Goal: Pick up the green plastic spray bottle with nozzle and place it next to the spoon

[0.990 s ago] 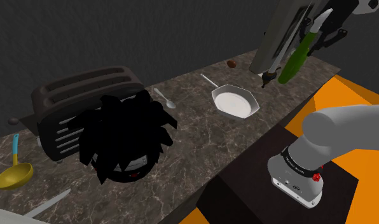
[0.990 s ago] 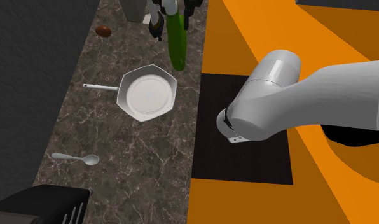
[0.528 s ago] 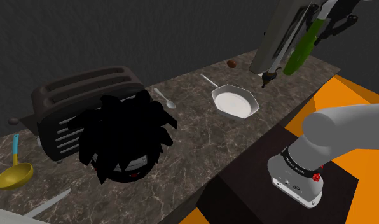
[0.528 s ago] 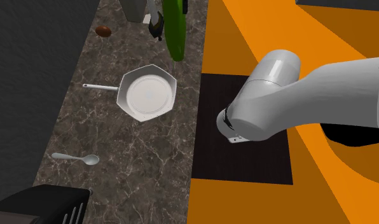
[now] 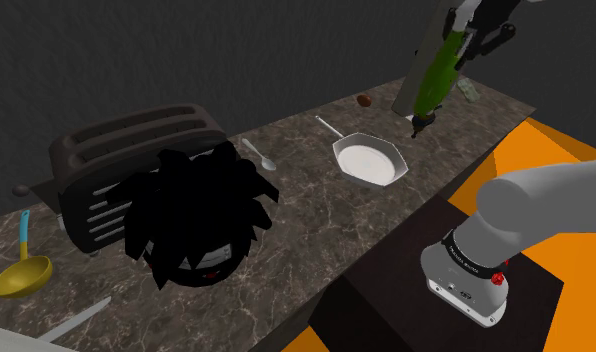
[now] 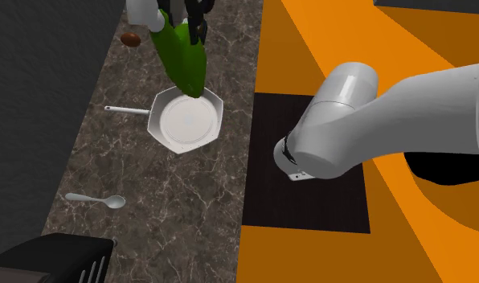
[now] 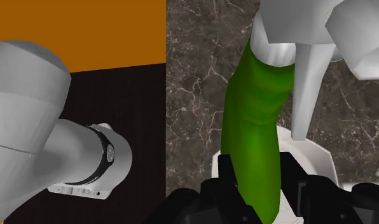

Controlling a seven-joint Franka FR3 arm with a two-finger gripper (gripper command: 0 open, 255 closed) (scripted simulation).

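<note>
Your green spray bottle [image 6: 182, 58] hangs tilted in the air, clasped on both sides by the black fingers of the gripper [image 7: 264, 178]. In the wrist view and the second exterior view it sits over the white pan [image 6: 186, 120] on the dark marbled counter [image 6: 141, 177]. The spoon [image 6: 95, 198] lies well apart from it, beyond the pan and nearer the dark toaster [image 5: 116, 170].
</note>
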